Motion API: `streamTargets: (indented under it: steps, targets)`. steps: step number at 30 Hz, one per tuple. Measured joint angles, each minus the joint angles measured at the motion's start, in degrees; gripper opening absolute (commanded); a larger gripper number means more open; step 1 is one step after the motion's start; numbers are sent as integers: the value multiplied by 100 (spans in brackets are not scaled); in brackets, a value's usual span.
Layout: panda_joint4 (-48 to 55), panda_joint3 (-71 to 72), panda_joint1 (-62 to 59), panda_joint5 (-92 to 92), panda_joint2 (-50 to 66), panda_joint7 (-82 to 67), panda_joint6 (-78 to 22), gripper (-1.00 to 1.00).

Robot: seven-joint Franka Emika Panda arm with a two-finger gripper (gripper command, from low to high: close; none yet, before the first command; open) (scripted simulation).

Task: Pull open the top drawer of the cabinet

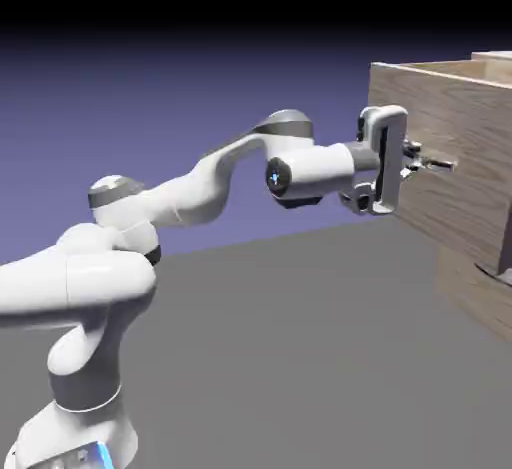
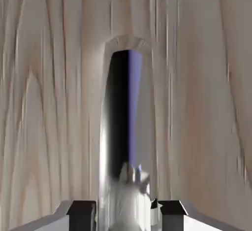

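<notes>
The top drawer point(image 1: 440, 147) of the cabinet point(image 1: 468, 295) is pulled out, its open top showing the inside; it has a flat front panel of light-brown wood grain and a shiny metallic bar handle point(image 2: 127, 126). The boxy cabinet, in matching wood grain, stands upright at the exterior view's right, partly cut off by the edge, with its lower front beneath and behind the drawer.

A flat, matte dark-grey surface point(image 1: 300, 357) spreads beneath the scene; the rounded white robot base point(image 1: 75, 432) stands near left, the boxy light-brown wood-grain cabinet point(image 1: 468, 292) at right.
</notes>
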Motion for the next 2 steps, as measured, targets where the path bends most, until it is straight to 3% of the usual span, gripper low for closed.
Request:
streamTargets:
  steps: [2]
  targets:
    - [-207,-17,168,-52,2,-31,-44,100]
